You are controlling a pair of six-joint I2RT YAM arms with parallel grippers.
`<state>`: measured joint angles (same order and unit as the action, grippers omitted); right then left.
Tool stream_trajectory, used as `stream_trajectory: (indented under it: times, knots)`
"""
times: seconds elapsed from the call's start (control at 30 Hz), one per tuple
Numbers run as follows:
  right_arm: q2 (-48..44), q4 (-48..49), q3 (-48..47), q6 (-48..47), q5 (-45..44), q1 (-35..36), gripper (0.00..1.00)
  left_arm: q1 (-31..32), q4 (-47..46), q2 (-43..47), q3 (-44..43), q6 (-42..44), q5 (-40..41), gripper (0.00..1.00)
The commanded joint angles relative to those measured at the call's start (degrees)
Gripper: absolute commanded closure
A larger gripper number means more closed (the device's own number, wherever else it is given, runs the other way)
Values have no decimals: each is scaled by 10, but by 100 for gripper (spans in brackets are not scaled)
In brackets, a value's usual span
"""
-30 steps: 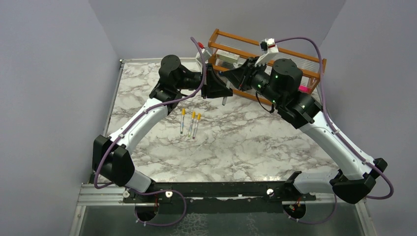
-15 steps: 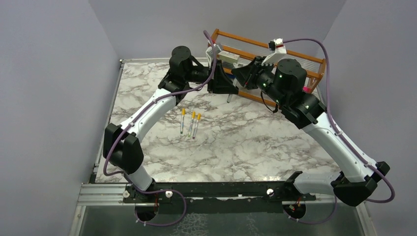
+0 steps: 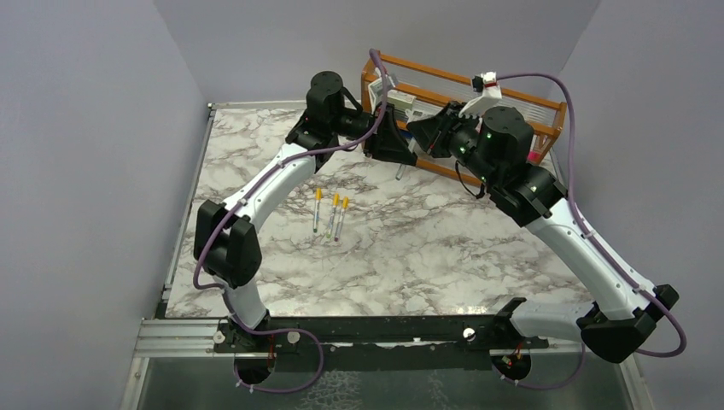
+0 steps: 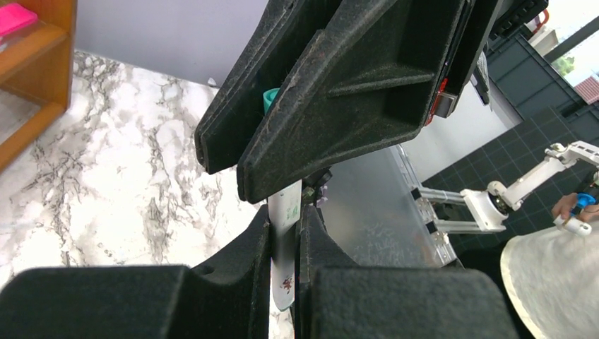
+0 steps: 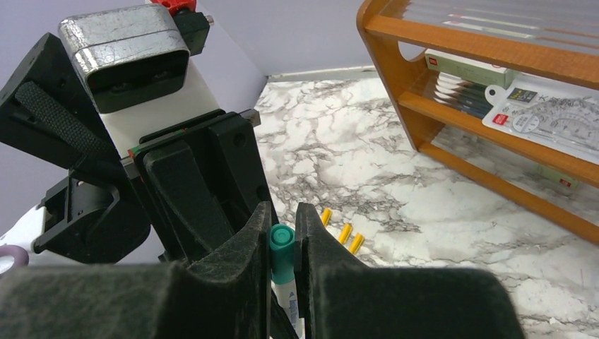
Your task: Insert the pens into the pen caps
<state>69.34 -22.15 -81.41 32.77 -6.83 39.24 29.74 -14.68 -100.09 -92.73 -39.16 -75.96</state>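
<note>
The two arms meet over the far part of the marble tabletop [image 3: 444, 248], just in front of the wooden rack [image 5: 452, 41] that stands at the far right. Their wrists face each other, the left arm coming from the left and the right arm from the right.

The left end effector [image 4: 285, 229] is closed on one pen [image 4: 284, 282]. In the left wrist view the white barrel stands between the two black fingers and is pressed from both sides. In the top view the lower end of this pen hangs free above the tabletop, well apart from the surface.

The right end effector [image 5: 283, 229] is clamped on the teal cap [image 5: 282, 251]. In the right wrist view the cap sits upright between the fingers, and the white barrel goes on directly under it, so cap and pen are in one line. How deep the pen is inside the cap cannot be told. The fingers of the two end effectors are very near to each other, one pair just above the other.

Three other pens [image 3: 332, 215] lie side by side on the tabletop, left of the middle and nearer than the arms' wrists. Each one carries a yellow cap [image 5: 345, 233] on its far end.
</note>
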Motion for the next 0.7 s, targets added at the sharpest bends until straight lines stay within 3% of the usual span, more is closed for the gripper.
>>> stream_trajectory:
  times: [0.0, 0.53, 0.67]
  knots:
    - [33, -230, 53, 24, 154, 38, 99, -14, -84, -4, -53, -1, 135, 100]
    - [33, -243, 117, 37, 172, 57, 99, -26, -84, -42, -111, -10, 137, 100]
    - [14, -208, 126, 49, 166, 57, 99, -25, -84, -41, -101, -9, 134, 100]
